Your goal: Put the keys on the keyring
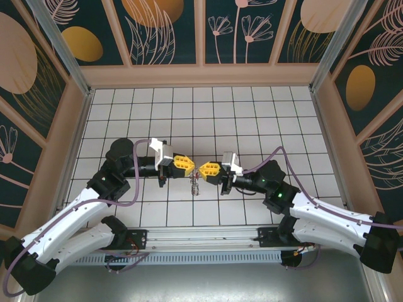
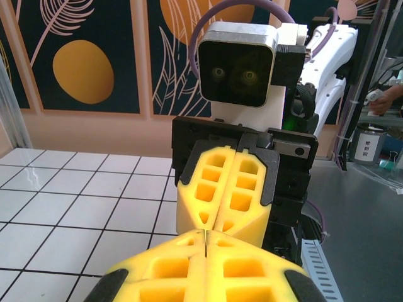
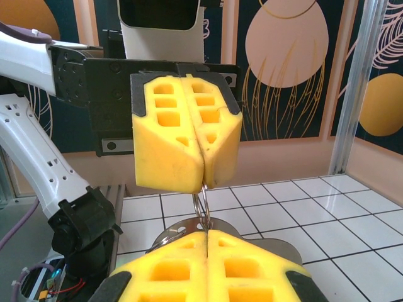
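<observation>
From above, the left gripper and right gripper meet tip to tip, with the keyring dangling just below their tips. The left wrist view shows both yellow finger pairs pressed shut. In the right wrist view, the left gripper pinches the wire keyring, which runs down to the right gripper's closed tips; its hold there cannot be told.

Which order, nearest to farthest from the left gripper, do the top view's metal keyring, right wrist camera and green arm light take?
1. Thin metal keyring with small keys, dangling just below the left gripper.
2. White box-shaped wrist camera, to its right.
3. Small green light, farther right on the right arm.
</observation>
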You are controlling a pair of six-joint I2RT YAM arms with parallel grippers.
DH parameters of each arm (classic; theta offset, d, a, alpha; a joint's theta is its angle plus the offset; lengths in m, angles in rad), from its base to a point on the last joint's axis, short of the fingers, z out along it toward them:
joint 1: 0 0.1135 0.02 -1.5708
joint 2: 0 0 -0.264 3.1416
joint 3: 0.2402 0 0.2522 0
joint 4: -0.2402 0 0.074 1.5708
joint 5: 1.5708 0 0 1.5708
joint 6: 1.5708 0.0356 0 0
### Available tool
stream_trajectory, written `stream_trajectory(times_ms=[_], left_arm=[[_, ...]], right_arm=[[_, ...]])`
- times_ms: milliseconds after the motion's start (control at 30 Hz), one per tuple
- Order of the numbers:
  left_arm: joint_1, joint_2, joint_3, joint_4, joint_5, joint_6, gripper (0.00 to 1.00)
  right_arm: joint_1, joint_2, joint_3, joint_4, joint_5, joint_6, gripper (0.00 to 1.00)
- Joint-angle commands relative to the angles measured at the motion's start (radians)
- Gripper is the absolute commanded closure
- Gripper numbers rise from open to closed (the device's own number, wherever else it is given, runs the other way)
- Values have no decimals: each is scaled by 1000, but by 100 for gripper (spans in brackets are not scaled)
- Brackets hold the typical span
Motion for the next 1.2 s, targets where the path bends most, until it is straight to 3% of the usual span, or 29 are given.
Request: stream_trajectory(times_ms=[0, 633, 833, 1167], left_arm=[[-3, 3, 9, 5, 19, 24, 100], [-3, 8, 30, -58, -25, 57, 100], [-3, 16, 17, -140, -181, 42, 100], [-3, 126, -40, -272, -490, -148, 100]], right_arm=[[6, 9, 36, 49, 0, 17, 100], [-24, -13, 20, -35, 77, 42, 100], [-65, -57, -2, -162, 180, 94, 100], [-176, -37, -86, -273, 299, 290, 100]])
